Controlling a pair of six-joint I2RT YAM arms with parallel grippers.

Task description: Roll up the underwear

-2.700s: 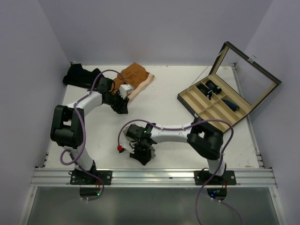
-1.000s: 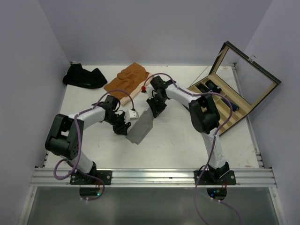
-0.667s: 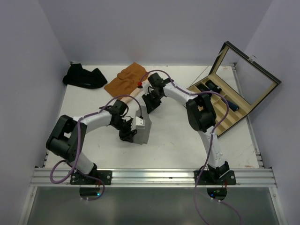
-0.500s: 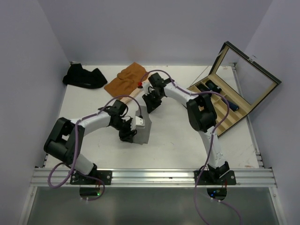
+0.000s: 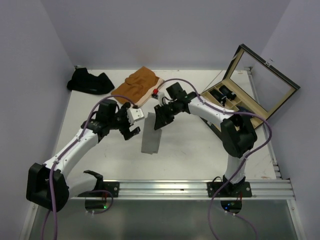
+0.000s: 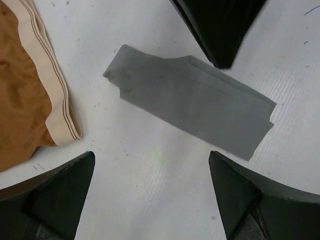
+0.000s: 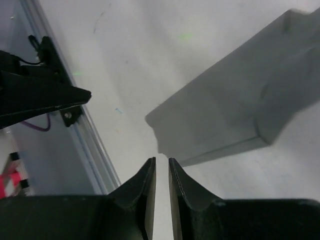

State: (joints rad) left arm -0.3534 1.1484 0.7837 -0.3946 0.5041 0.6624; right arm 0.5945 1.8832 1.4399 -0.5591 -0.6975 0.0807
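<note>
- My left claw point(image 5: 133, 123) is spread wide and holds nothing. In its wrist view both fingers point(image 6: 55, 192) sit low in the frame, with bare surface point(image 5: 192, 155) between them.
- The grey underwear point(image 5: 151, 138) lies flat on the surface, folded into a long narrow strip. It sits in the middle, between my two claws, and neither one grips it.
- My right claw point(image 5: 159, 120) is barely parted, with only a thin slit between its fingers point(image 7: 145, 192) and nothing in it. It hangs just beside one end of the grey strip; I cannot tell whether it touches the cloth.
- The rust-orange underwear point(image 5: 141, 85) with the cream waistband lies behind my left claw, apart from the grey one.
- The black underwear point(image 5: 90, 81) is bunched in the far left corner.
- The wooden box point(image 5: 227, 117) stands open at the right.
</note>
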